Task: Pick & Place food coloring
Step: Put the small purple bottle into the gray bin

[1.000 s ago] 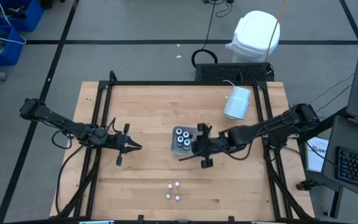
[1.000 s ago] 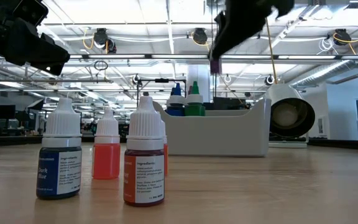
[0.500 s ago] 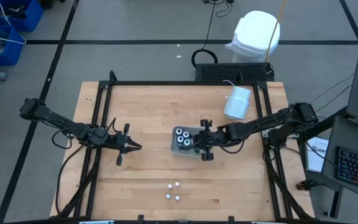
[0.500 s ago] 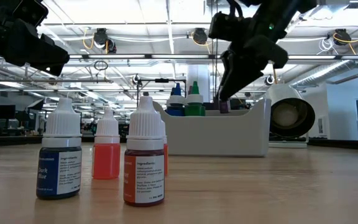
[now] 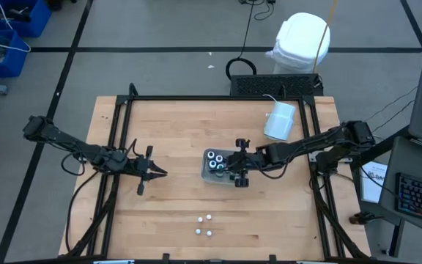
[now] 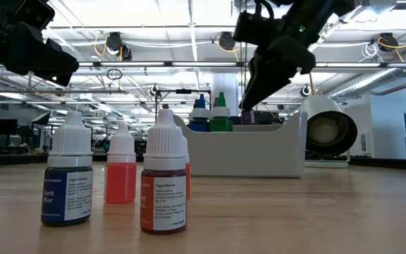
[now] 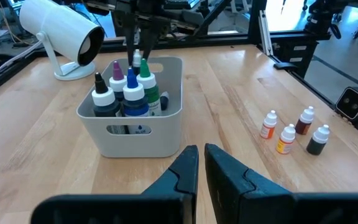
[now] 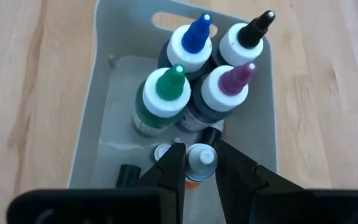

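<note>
White-capped bottles (image 6: 164,180) stand nearest us on the table (image 5: 174,132), four in a cluster. Beyond them our right gripper (image 8: 194,163) reaches into the tray (image 8: 98,81), its fingers pinching a small white-capped bottle (image 8: 201,163) beside four bigger bottles (image 8: 194,40). Our left gripper (image 5: 156,173) waits well to the left, fingers nearly together, holding nothing. Farthest lies a white cylinder (image 5: 280,120).

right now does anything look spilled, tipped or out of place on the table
Nothing looks spilled or knocked over. Four small bottles stand upright on the bare wood, away from the white bin that holds the bigger bottles. The right gripper is over the bin with a small white-capped bottle between its fingers.
</note>
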